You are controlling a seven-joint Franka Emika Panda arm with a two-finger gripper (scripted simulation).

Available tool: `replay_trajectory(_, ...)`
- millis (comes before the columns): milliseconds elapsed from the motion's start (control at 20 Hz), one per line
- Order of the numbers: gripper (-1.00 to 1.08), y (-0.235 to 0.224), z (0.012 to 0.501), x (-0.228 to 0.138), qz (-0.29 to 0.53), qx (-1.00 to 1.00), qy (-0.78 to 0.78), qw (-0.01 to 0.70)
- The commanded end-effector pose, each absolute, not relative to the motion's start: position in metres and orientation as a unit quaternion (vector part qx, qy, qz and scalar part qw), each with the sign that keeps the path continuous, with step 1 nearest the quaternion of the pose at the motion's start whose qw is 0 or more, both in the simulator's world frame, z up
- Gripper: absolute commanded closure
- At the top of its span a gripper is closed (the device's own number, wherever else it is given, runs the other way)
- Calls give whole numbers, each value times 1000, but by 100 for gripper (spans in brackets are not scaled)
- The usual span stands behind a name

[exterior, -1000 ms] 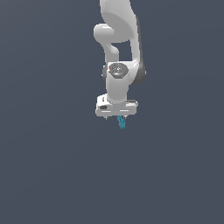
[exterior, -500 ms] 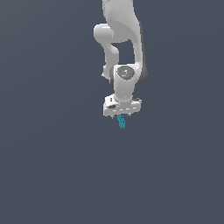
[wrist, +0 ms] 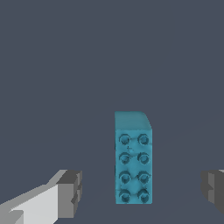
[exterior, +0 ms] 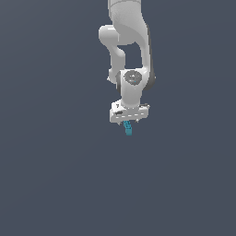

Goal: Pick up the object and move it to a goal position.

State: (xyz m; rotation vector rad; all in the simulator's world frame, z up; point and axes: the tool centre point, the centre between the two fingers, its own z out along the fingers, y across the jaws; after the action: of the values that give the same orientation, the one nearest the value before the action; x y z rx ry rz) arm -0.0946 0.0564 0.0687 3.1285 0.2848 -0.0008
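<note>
Two grey pads of the white robot gripper stand wide apart, touching nothing. Between them lies the small teal-blue studded brick, nearer one pad; uneven closing may push or twist it away.

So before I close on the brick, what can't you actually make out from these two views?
- Exterior view: the teal brick is too small to show its studs, and the gripper fingers are hidden under the hand.
- Wrist view: both fingers are cut off by the frame edges.
- No goal marker shows in either view.
</note>
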Motion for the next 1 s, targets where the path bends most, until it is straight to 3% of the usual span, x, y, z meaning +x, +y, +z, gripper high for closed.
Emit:
replay_trajectory(0, -92, 57, 62, -95, 0, 996, 91, 0)
replay_trajectory(650, -92, 57, 22, -96, 0, 996, 92, 0)
replay_trajectory(700, 108, 57, 22, -96, 0, 996, 92, 0)
replay_trajectory(950, 108, 57, 22, -96, 0, 996, 92, 0)
